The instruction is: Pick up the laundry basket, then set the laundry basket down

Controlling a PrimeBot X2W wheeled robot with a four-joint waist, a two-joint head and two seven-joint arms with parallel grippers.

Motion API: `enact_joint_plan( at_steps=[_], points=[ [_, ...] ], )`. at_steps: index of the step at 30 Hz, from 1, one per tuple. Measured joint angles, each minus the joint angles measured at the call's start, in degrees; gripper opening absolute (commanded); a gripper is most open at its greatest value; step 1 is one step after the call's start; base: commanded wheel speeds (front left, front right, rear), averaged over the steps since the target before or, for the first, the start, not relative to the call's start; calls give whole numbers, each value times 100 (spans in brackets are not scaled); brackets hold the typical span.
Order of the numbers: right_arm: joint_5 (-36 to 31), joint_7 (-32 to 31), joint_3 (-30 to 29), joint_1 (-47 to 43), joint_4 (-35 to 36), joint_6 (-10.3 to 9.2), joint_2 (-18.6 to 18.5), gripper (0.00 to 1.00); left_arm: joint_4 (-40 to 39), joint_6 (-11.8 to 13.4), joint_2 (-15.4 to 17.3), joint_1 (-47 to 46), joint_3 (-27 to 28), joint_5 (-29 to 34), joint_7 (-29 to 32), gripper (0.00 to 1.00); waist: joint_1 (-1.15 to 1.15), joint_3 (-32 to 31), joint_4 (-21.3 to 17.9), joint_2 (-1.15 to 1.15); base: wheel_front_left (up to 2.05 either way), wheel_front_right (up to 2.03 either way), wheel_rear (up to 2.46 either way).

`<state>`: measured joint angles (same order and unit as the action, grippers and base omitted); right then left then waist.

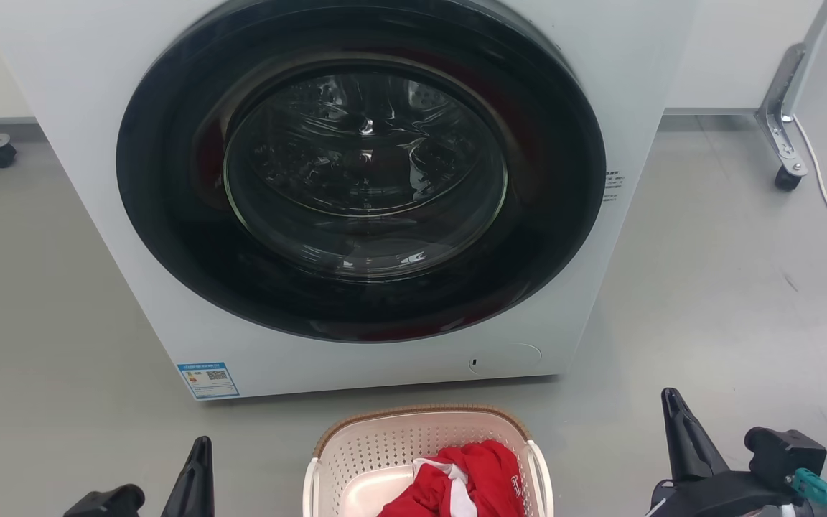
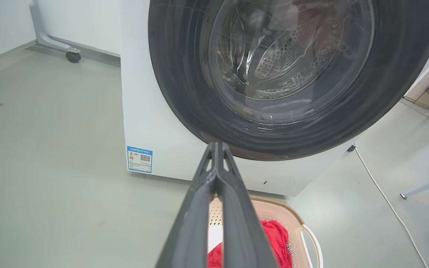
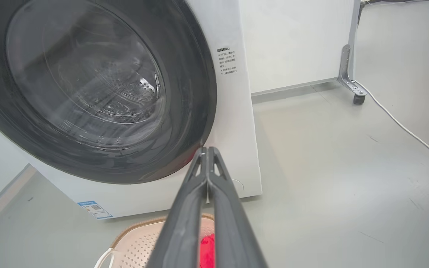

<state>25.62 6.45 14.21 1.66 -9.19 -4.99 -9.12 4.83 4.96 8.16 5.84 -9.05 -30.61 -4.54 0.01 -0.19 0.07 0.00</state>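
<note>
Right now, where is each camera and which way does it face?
Head view: on the head, facing forward and down at the washer and basket; left pincer and right pincer at the bottom corners.
Left wrist view: on the left arm, along its shut pincer toward the washer; basket lower right.
Right wrist view: on the right arm, along its shut pincer; basket lower left.
Shared: all three show the washer, basket and red cloth.

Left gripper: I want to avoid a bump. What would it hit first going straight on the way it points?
Likely the washing machine, at the lower rim of its dark door, where the shut tips of the left gripper line up; depth is unclear.
</note>
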Motion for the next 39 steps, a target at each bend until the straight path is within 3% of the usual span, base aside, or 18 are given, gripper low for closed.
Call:
enact_joint_plan(
  at_steps=[39],
  points=[
    [3185, -648, -1059, 142, -379, 553, 313, 0, 568, -553, -274, -464, 692, -2950, 554, 0, 0, 14, -4, 0, 0, 0, 0]
  ],
)
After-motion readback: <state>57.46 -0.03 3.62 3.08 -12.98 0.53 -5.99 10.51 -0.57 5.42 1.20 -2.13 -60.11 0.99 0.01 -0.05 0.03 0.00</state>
